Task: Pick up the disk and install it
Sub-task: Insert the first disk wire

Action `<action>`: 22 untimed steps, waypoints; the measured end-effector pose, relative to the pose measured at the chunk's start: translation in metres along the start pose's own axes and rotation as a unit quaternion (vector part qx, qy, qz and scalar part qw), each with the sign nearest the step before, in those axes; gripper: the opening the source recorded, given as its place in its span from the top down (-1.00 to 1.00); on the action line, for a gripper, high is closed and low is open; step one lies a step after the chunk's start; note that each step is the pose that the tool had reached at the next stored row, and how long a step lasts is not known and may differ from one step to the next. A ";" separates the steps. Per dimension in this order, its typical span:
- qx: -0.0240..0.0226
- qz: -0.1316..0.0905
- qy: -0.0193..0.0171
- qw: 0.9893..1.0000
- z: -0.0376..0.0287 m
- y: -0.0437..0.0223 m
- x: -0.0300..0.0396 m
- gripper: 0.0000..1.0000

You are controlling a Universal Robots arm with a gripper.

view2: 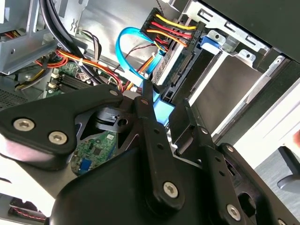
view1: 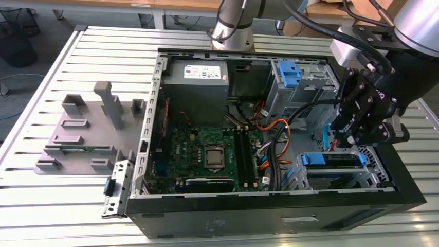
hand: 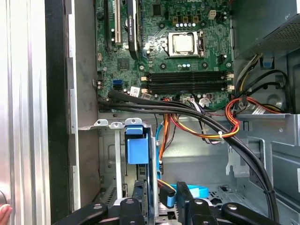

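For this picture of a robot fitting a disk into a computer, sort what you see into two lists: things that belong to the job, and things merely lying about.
Belongs to the job:
- the disk, in its blue frame, sitting in the bay
- the hand, just above the disk
- the computer case, lying open

Lying about:
- the grey holder on the table, at the exterior view's left
- the side bracket beside the case

Showing matt black plastic end effector [view2: 161,110], glossy blue plastic disk [view1: 332,159] bracket, ribbed brushed-metal table [view1: 55,62].

I can't read any text here. PSU [view1: 197,72] has a white label w/ print, but it's illegible from my feed. Same for the mobo [hand: 164,42] markings.
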State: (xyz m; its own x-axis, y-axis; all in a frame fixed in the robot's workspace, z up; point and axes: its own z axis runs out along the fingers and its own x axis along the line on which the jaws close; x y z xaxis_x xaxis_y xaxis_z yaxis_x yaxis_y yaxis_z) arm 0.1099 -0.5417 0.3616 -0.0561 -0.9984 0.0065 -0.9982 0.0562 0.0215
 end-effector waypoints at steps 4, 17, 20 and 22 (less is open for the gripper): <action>0.000 0.000 0.001 1.000 0.0024 0.0000 0.0000 0.18; 0.000 0.000 0.001 1.000 0.0028 -0.0001 0.0000 0.33; 0.000 0.000 0.001 1.000 0.0029 -0.0001 0.0000 0.57; 0.000 0.000 0.001 1.000 0.0029 -0.0001 0.0000 0.68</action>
State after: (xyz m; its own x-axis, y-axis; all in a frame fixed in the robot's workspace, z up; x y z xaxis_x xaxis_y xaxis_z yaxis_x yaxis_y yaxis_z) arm 0.1099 -0.5417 0.3587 -0.0561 -0.9984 0.0077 -0.9982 0.0563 0.0214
